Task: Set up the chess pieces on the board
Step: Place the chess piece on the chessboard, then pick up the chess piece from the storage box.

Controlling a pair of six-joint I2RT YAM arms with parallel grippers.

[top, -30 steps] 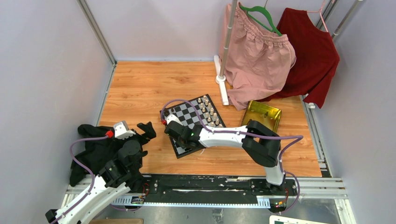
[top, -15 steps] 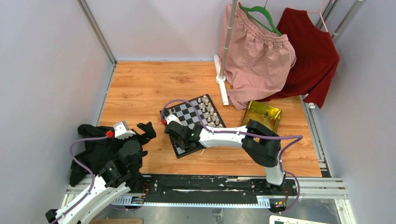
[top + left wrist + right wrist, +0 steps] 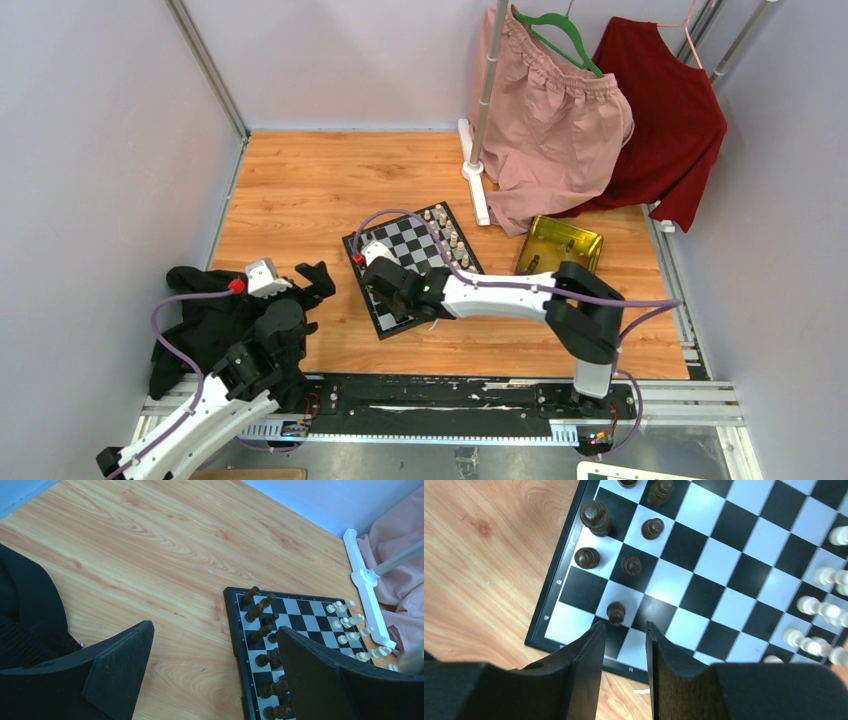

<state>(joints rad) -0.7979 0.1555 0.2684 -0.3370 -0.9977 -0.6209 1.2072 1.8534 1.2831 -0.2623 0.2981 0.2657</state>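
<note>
The board (image 3: pixel 405 240) lies mid-table. Dark chess pieces (image 3: pixel 595 517) stand in two rows along its left edge, seen too in the left wrist view (image 3: pixel 260 630). My right gripper (image 3: pixel 625 626) hovers over the board's near-left corner (image 3: pixel 383 290), open, with nothing between its fingers. One dark pawn (image 3: pixel 616 612) stands upright on a white square just beyond its fingertips. My left gripper (image 3: pixel 212 630) is wide open and holds nothing, above bare wood left of the board (image 3: pixel 315 280).
Cream pieces (image 3: pixel 819 605) line the board's right side. A gold tray (image 3: pixel 560 245) sits to the right of the board. Black cloth (image 3: pixel 200 320) lies under the left arm. A rack's white foot (image 3: pixel 475 185), pink shorts (image 3: pixel 555 130) and a red top (image 3: pixel 665 120) stand behind.
My right gripper's jaws have opened, leaving a dark pawn standing on the board, and that arm has lifted slightly. The left arm has not moved.
</note>
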